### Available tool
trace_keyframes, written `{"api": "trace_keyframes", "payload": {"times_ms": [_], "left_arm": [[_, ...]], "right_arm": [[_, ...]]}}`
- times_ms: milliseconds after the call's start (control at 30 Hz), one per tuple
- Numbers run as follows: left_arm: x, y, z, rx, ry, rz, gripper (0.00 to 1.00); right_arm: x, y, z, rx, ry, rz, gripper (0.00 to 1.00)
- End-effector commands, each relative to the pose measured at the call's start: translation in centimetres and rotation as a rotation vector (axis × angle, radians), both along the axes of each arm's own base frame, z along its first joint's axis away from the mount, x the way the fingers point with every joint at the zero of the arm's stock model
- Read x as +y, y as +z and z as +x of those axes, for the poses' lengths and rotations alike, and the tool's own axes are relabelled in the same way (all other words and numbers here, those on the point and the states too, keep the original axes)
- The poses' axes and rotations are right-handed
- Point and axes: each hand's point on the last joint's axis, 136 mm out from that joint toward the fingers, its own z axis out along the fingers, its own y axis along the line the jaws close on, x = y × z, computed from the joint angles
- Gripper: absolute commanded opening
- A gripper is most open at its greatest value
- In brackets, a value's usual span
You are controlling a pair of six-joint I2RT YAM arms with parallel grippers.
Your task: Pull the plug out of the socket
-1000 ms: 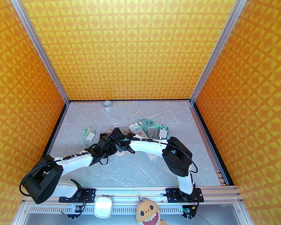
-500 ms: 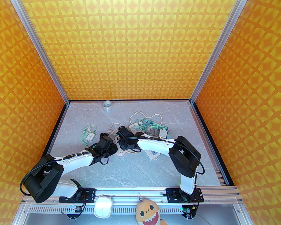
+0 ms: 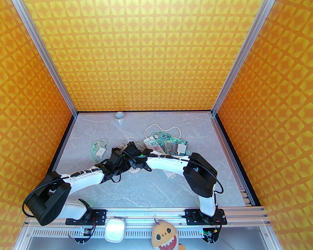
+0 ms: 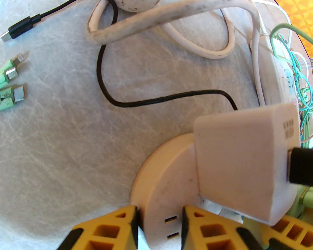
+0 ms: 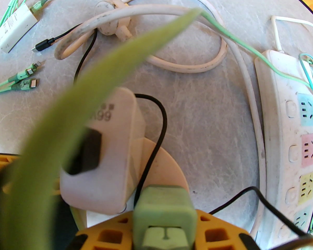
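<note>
Softly rounded green plug [image 5: 163,212] — smooth round cream socket [image 5: 169,173].

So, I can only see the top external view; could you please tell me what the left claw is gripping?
Observer: In the left wrist view, the left claw is shut on the edge of the round socket.
Operator: Thank you. And what does the right claw have?
Observer: In the right wrist view, the right claw is shut on a green plug. I cannot tell whether that plug is seated in the socket.
</note>
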Motion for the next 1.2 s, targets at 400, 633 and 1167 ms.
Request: {"api": "trace_keyframes", "payload": {"times_ms": [400, 633, 1167], "left_arm": [[4.5, -6.9, -6.2, 0.273, -0.022, 0.226, 0.30], [4.5, -6.9, -6.2, 0.275, -0.020, 0.227, 0.30], [4.3, -4.5, -5.4, 0.216, -0.012, 0.201, 0.32]], "right_arm": [[2.2, 4.3, 0.1, 0.091, 0.036, 0.332, 0.29], [2.2, 3.9, -0.3, 0.030, 0.044, 0.218, 0.30], [-3.2, 4.3, 2.6, 0.007, -0.069, 0.282, 0.32]]}}
